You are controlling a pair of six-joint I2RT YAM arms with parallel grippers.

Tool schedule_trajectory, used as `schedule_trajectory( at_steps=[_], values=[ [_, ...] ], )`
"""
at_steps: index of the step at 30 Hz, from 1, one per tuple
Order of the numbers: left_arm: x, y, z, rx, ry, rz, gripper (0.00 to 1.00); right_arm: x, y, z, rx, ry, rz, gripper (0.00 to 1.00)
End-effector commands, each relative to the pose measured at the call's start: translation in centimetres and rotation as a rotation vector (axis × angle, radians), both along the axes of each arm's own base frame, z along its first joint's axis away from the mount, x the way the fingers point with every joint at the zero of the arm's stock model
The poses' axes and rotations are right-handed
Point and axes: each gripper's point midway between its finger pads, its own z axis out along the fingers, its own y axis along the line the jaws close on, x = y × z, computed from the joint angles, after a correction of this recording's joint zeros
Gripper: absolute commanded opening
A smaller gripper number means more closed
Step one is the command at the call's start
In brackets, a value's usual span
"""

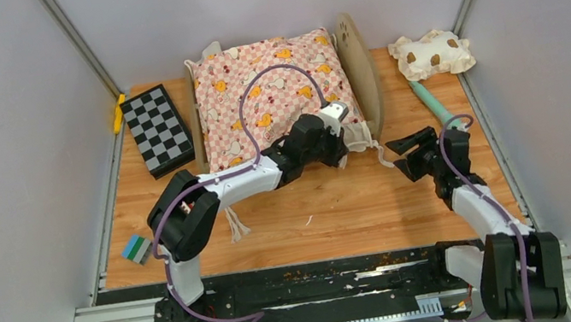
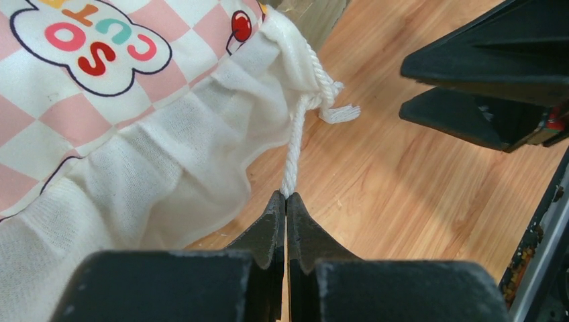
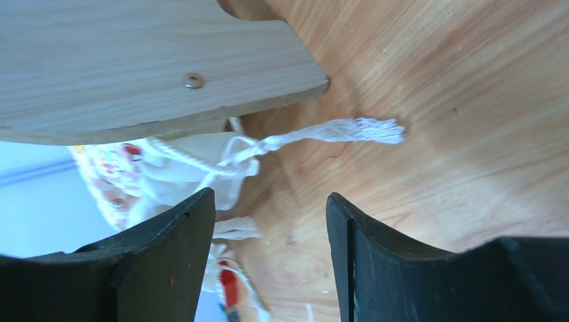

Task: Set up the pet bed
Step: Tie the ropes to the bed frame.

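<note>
Pet bed (image 1: 360, 71) set at far middle of desk (image 1: 343, 221), cushion (image 1: 270, 85) laid on it. Step judged: cushion cord being tied at bed's near right corner. Left jaws clamped on cord (image 2: 293, 154). Right jaws held wide, empty. Next: frayed cord end (image 3: 366, 129) to be pinched and knot drawn tight.

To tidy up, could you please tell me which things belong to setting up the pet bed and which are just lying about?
Job: bed, cushion, cord, probably the pillow.
Lying about: checkerboard, teal stick, yellow piece, striped block.
</note>
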Motion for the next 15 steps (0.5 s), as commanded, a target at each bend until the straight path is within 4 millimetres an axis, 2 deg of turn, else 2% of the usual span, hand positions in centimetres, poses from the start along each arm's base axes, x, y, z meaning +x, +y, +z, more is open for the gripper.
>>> schedule_trajectory(
  at_steps=[1,5,9,12,15],
  values=[
    [0.5,-1.0,1.7,-0.032,-0.033,-0.014,0.00,0.1,-0.8,2.2,0.242,0.024,-0.234,0.62],
    [0.5,-0.9,1.7,-0.028,-0.034,-0.015,0.00,-0.5,-1.0,1.7,0.361,0.139,-0.346,0.63],
    [0.4,-1.0,1.7,-0.031,-0.031,-0.017,0.00,-0.3,-0.2,0.9,0.463,0.201,-0.365,0.64],
    [0.4,-1.0,1.6,-0.033,-0.026,-0.016,0.00,0.0,0.1,0.1,0.519,0.237,-0.381,0.63],
    [0.3,-1.0,1.4,-0.033,-0.023,-0.018,0.00,0.9,0.3,0.4,0.552,0.230,-0.381,0.63]
  ],
)
